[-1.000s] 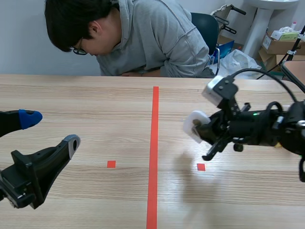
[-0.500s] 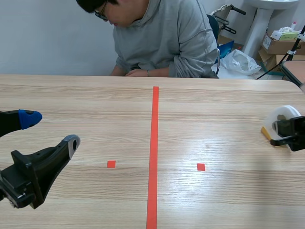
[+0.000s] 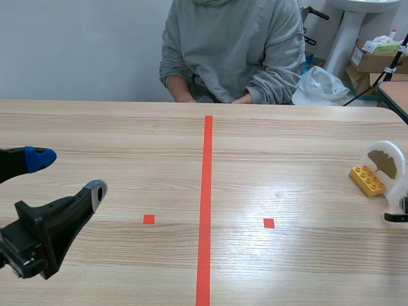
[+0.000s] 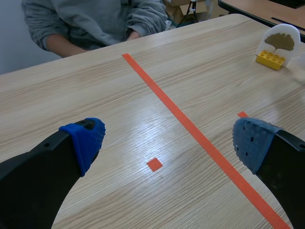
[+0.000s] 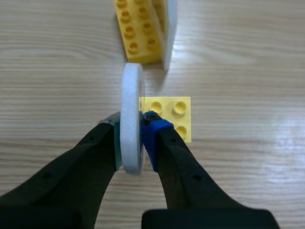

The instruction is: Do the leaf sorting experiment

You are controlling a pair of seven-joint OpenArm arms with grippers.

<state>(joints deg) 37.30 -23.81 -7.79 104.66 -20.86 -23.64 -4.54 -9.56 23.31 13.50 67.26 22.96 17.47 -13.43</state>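
A white disc (brownish ginkgo leaf on it) stands upright against a yellow brick; a second disc is held in my R gripper, just beside a square brick.

My L gripper: two thick matte-black fingers, broad at base, curving to narrow tips. Each tip has a soft dotted pad, blue on wrist cam; from scene cam one pad looks blue, the other grey w/ a pale rim. My R gripper: same black fingers, one pad bright blue, other pale grey-green.
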